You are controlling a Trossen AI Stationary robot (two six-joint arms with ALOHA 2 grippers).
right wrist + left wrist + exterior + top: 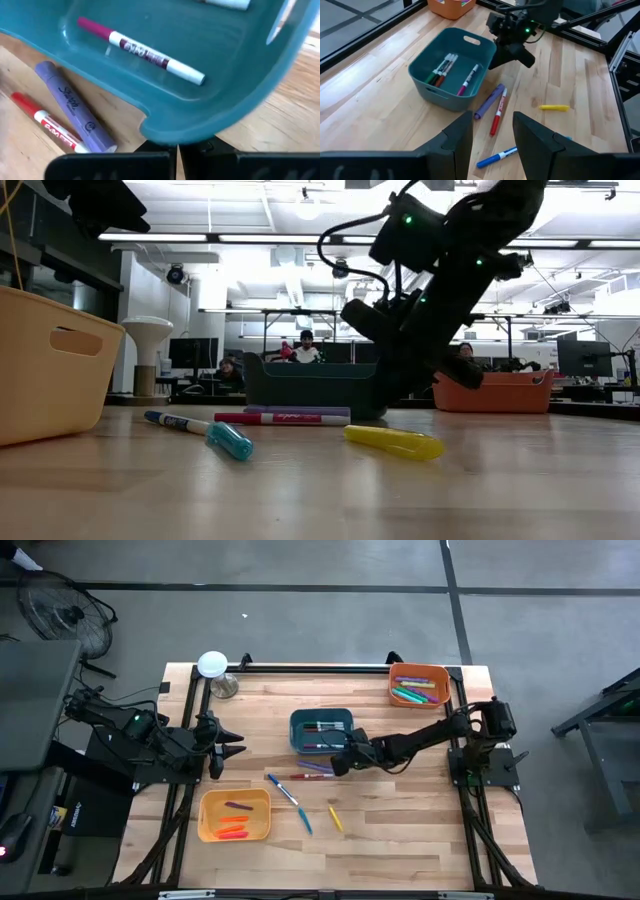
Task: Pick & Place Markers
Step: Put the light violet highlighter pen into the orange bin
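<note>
The teal bin point(322, 730) point(452, 70) stands mid-table with several markers inside, among them a pink-capped white one point(145, 52). On the wood near it lie a purple marker point(75, 107) point(489, 101), a red one point(45, 122) point(498, 112), two blue ones point(283, 788) point(305, 820) and a yellow one point(335, 817) point(393, 441). My right gripper point(342, 758) point(177, 150) is shut and low at the bin's near right corner. My left gripper point(228, 745) point(492, 145) waits open at the table's left, holding nothing. My right gripper's shut fingers point(150, 150) stand right below the teal bin's rounded corner rim point(165, 132). I cannot tell whether they touch it. No marker shows between them.
An orange bin point(420, 685) with markers sits at the far right corner. A yellow-orange bin point(235, 815) point(50, 365) with orange and red markers stands near left. A white round lamp point(213, 665) stands far left. People sit in the room beyond.
</note>
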